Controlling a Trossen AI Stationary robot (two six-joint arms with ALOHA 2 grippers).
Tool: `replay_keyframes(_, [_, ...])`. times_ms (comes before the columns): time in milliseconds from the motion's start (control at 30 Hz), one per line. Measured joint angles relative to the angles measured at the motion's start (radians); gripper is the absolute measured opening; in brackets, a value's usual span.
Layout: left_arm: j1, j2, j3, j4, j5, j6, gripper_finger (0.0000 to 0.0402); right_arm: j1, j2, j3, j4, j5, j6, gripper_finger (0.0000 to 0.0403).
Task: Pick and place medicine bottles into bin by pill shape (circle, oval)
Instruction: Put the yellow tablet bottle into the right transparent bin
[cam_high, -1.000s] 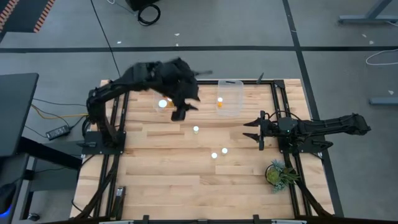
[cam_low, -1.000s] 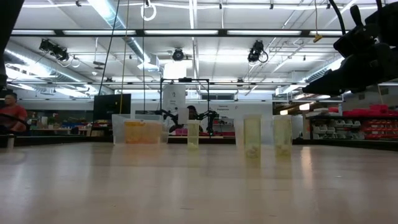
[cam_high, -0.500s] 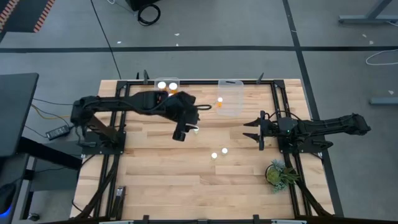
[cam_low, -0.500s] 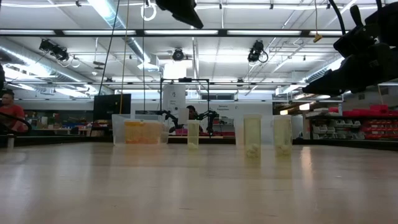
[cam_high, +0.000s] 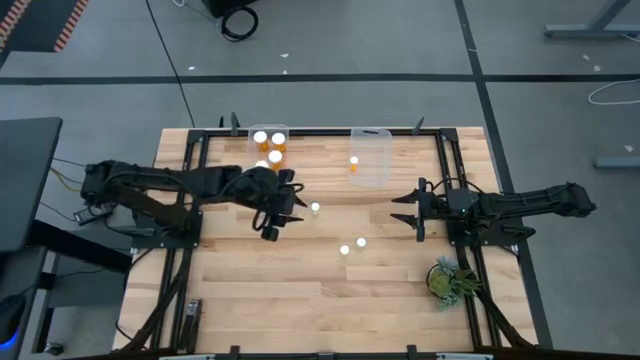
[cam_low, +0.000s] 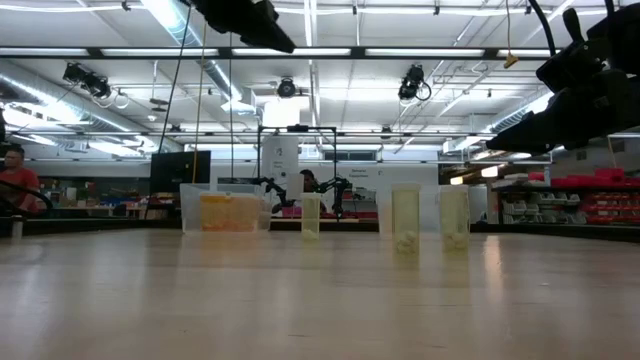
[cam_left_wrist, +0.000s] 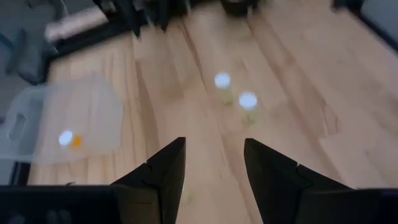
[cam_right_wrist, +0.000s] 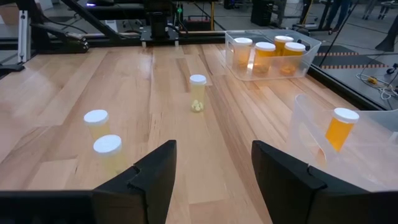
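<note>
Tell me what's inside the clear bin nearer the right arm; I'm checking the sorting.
The clear bin holds one orange bottle with a white cap, standing upright. Nothing else shows inside. The pill shape cannot be made out through the bottle.
</note>
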Motion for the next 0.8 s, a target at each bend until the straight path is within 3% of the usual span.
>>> replay_keyframes(333, [-0.035,-0.176,-0.254,0.190,-0.007,-0.075,0.0171,0.000,0.004,-0.001,0.031,0.008,-0.017,0.0216])
replay_keyframes(633, [-0.036,-0.357,-0.460,0.296,-0.027,-0.143,0.0172,0.000,0.018,-0.001,0.224,0.001,-0.020,0.0216])
replay_keyframes(800, [-0.051,-0.452,-0.553,0.327,-0.036,-0.184,0.0172,0.000,0.030,-0.001,0.301,-0.032,0.099,0.0216])
